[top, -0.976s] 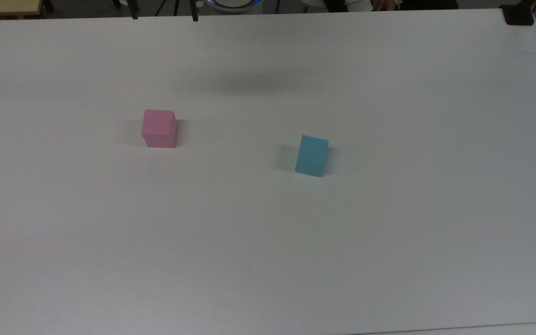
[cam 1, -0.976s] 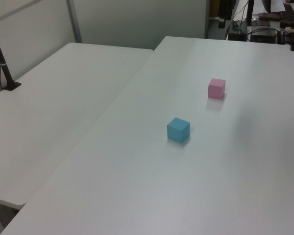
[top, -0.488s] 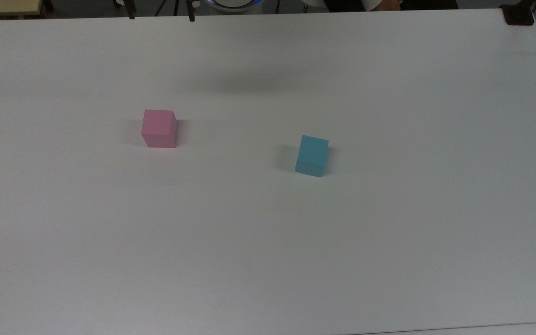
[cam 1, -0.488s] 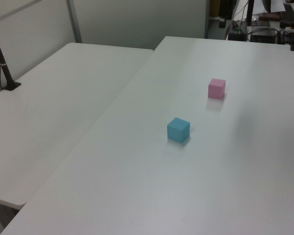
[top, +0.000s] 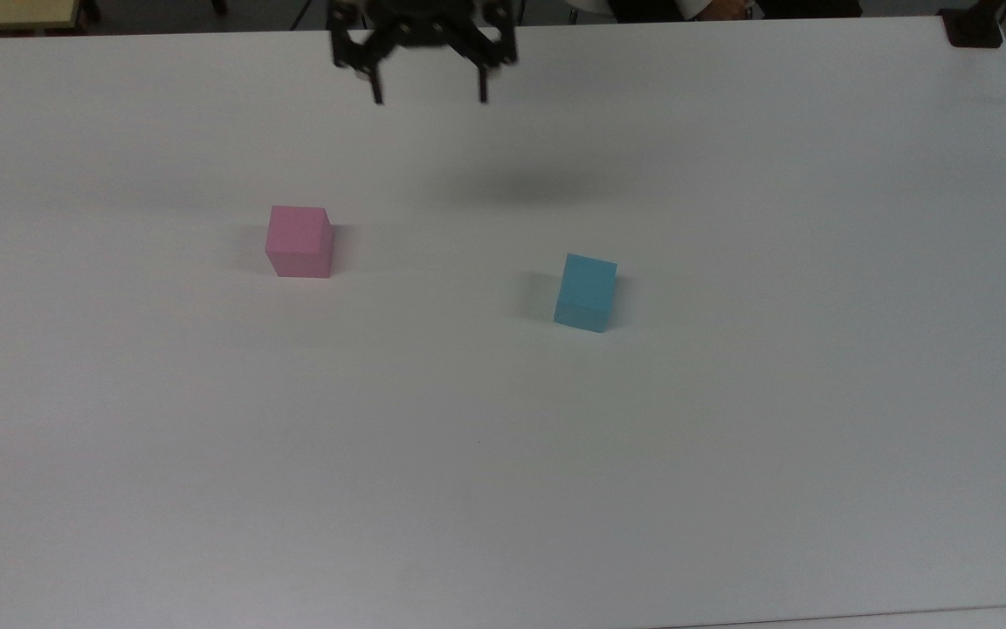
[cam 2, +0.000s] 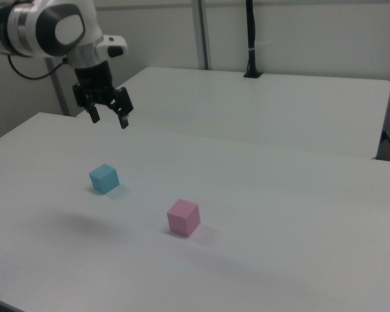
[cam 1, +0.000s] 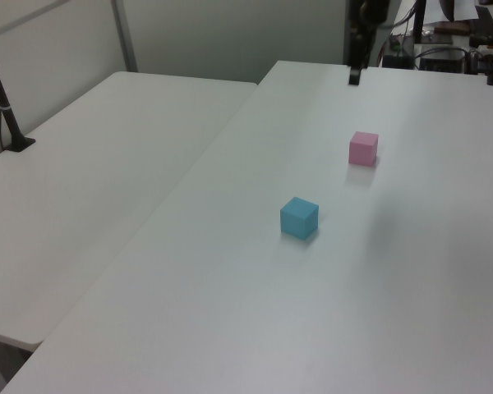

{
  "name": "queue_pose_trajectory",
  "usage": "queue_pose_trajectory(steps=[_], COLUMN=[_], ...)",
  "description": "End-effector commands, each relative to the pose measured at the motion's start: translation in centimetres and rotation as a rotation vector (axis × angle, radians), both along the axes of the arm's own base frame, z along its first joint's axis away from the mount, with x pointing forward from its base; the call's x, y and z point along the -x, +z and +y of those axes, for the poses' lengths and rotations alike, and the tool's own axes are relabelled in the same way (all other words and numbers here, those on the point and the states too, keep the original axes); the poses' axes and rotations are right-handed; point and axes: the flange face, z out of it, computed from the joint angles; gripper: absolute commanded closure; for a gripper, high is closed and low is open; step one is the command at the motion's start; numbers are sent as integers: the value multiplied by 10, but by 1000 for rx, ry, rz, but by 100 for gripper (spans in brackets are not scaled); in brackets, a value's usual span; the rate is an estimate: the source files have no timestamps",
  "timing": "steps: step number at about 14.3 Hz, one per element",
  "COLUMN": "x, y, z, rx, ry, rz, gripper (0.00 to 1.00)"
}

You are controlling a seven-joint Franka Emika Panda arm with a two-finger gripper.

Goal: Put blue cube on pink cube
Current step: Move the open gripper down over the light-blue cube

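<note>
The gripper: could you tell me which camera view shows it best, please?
The right view: the gripper hangs open in the air with the arm behind it. The top view cuts it off at the frame's edge; the left view catches one dark finger.

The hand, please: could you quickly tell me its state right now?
Hand: open, holding nothing, raised above the table, apart from both cubes.

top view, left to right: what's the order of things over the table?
pink cube → gripper, open, up near the table's far edge → blue cube
</note>
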Motion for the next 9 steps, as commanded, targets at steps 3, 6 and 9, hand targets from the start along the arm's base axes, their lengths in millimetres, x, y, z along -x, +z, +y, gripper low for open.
queue_pose_trajectory(steps=[3, 6, 9], x=[-31, -39, -48], y=[-82, -112, -148], z=[83, 113, 137], rx=[-32, -56, -61], ry=[-107, -143, -177], rz=[17, 23, 23], gripper=[6, 6, 6])
